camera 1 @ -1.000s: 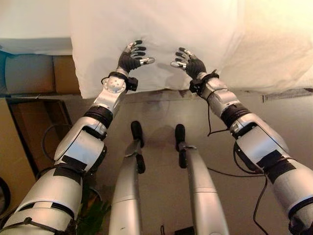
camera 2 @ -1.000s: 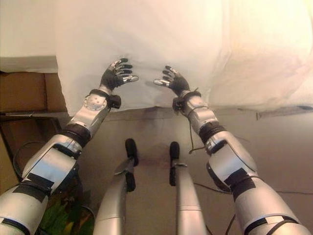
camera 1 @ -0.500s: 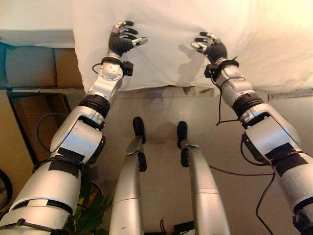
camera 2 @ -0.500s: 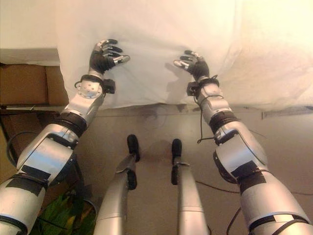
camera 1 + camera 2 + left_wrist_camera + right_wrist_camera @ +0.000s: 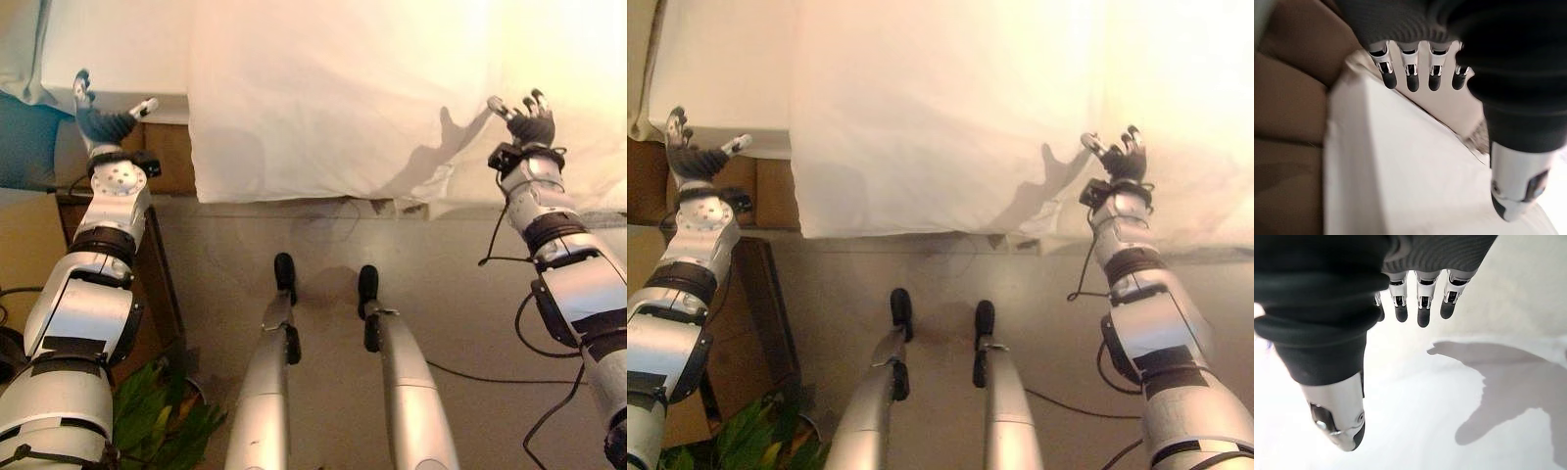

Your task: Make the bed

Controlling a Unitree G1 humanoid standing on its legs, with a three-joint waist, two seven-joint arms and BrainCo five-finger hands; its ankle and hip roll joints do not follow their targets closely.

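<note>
Bedsheet (image 5: 323, 88) hangs over the bed edge from 12 o'clock, unheld. Left hand (image 5: 102, 122) at 10 o'clock and right hand (image 5: 529, 125) at 2 o'clock are spread open, empty. Risk: hands this far apart may miss the hem, leaving it uneven.

A green potted plant (image 5: 167, 421) shows its leaves at the near left, on the grey floor (image 5: 323, 245). Beside it stands a dark wooden piece of furniture (image 5: 162, 294), with a brown panel (image 5: 167, 162) farther back and a brown cushion (image 5: 24, 147) at the far left.
</note>
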